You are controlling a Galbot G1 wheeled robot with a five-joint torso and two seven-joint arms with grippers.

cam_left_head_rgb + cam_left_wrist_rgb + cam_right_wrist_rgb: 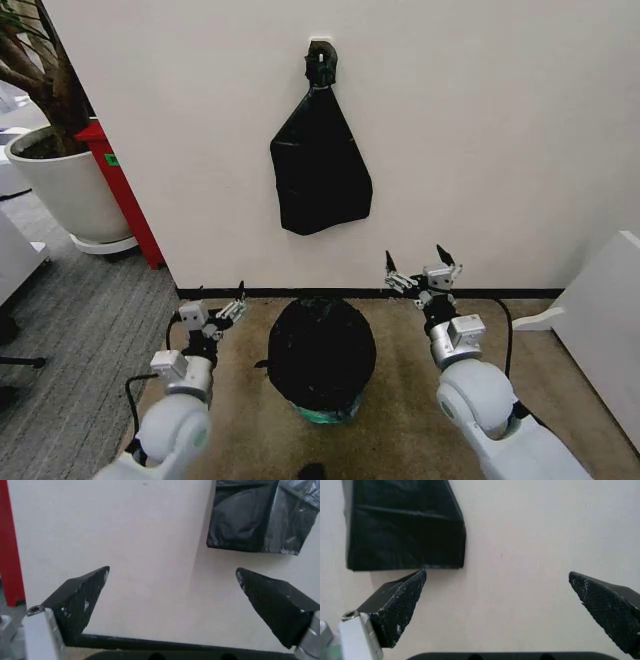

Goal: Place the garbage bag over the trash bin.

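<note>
Both arms rise from the bottom of the head view, one on each side of the trash bin (326, 409), which stands on brown carpet close to the wall. Only a greenish sliver of the bin's base shows; the rest is covered by the garbage bag (322, 352), its glossy black plastic draped over the top and hiding the rim. The left gripper (225, 312) hangs just left of the covered bin, fingers spread wide with nothing between them. The right gripper (422, 270) sits higher and farther to the right, likewise spread and empty, clear of the bag. Open carpet lies on either side. Behind, a dark baseboard (520, 294) runs along the cream wall (500, 130), where a black bag bundle (319, 170) hangs from a hook. Far left, a white plant pot (68, 190) is cut off by the frame edge, beside a red post (125, 195).
</note>
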